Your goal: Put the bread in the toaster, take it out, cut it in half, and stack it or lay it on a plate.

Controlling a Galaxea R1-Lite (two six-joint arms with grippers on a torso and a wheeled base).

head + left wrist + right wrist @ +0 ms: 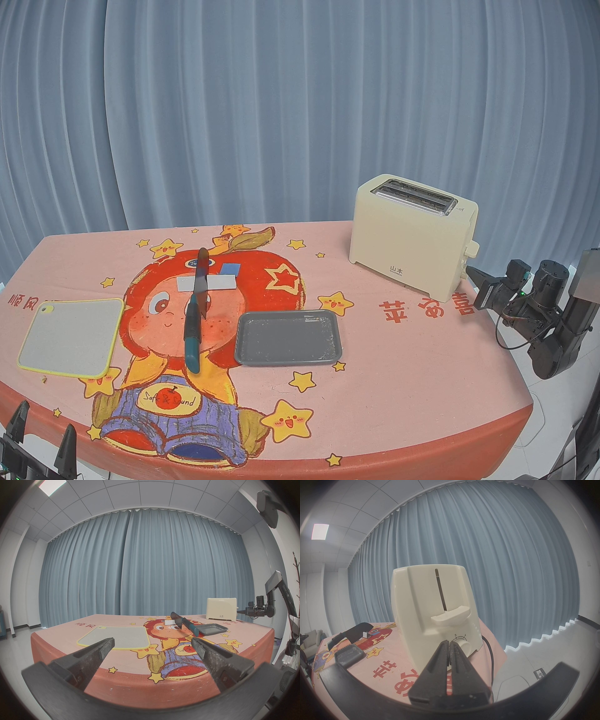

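Cream toaster (pixel 412 234) near far right corner of table (pixel 406 375), lever (pixel 450 616) end facing right gripper (pixel 470 270) — pinched fully together, tip just below lever, off right edge. Lever low in its track, so bread probably down in slots (pixel 414 195), hidden. Left gripper (pixel 45 422) spread wide off near left corner — well apart.

On the counter (pixel 406 375): cutting board (pixel 70 337) at left, knife (pixel 195 312) midway, tray (pixel 289 337) just right of it. Toaster (pixel 412 234) behind, far right.
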